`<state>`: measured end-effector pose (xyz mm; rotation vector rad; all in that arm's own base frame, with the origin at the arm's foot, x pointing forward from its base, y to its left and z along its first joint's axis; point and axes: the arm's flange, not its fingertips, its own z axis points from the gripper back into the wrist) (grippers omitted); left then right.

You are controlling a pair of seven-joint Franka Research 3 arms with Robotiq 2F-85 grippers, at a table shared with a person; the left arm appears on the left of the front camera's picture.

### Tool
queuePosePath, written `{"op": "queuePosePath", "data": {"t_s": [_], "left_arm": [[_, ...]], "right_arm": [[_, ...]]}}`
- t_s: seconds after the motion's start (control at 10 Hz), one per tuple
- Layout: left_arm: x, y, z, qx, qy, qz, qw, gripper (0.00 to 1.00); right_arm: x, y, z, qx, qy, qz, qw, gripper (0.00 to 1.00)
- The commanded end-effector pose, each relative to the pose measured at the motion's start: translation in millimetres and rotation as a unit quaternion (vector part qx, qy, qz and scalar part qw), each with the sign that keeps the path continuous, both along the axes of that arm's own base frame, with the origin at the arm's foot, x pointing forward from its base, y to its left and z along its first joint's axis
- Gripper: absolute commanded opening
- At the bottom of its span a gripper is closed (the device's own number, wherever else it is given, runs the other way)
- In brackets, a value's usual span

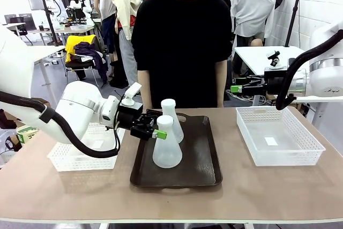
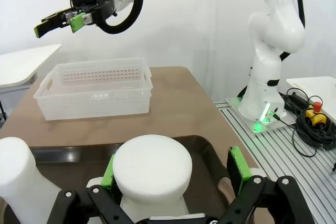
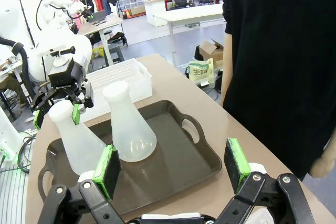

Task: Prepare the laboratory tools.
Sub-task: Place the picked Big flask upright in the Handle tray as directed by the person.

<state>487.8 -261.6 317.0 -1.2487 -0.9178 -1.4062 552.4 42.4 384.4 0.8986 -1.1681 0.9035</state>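
Two translucent white conical flasks stand on the dark brown tray. My left gripper is open around the neck of the front flask. In the left wrist view the neck top sits between the green pads, with a gap on the right side. The back flask stands just behind it, also seen as the flask at the left edge. My right gripper hangs open and empty, high above the table's right side. Its view shows both flasks from the right side.
A white mesh basket sits on the right of the table and another basket on the left, behind my left arm. A person in a black shirt stands at the far edge, arms down.
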Motion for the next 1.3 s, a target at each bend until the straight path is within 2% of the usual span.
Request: {"op": "queuePosePath", "data": {"t_s": [0.0,1.2], "left_arm": [[1.2,-1.4,-0.6,-0.004,-0.004,-0.003,1.000,1.00],[1.2,-1.4,-0.6,-0.004,-0.004,-0.003,1.000,1.00]], "right_arm": [[0.1,0.2,0.5,-0.009,0.007,0.000,1.000,1.00],[0.1,0.2,0.5,-0.009,0.007,0.000,1.000,1.00]]}}
